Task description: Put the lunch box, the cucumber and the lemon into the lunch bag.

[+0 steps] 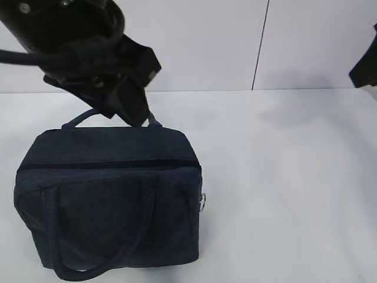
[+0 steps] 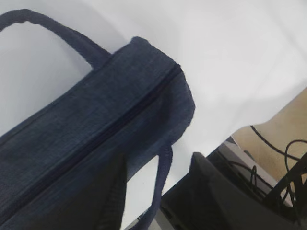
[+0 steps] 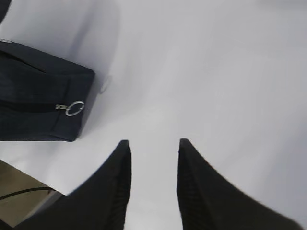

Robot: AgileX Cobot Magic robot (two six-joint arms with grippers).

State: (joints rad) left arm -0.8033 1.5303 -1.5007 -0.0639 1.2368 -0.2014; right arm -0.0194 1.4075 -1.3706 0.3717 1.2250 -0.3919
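Note:
The navy lunch bag (image 1: 109, 206) stands at the table's left with its zipper (image 1: 106, 165) closed and the silver ring pull (image 1: 202, 202) at its right end. My left gripper (image 1: 134, 115) hovers over the bag's top. In the left wrist view its (image 2: 158, 155) jaws stand apart, and only the bag's front handle (image 2: 162, 177) shows through the gap. My right gripper (image 3: 152, 142) is open over bare table to the right of the bag (image 3: 33, 96), holding nothing. The lunch box, the cucumber and the lemon are out of view.
The white table (image 1: 283, 177) stretches right of the bag. A dark piece of the right arm (image 1: 365, 65) shows at the top right edge. The table edge with cables (image 2: 283, 158) beyond it appears in the left wrist view.

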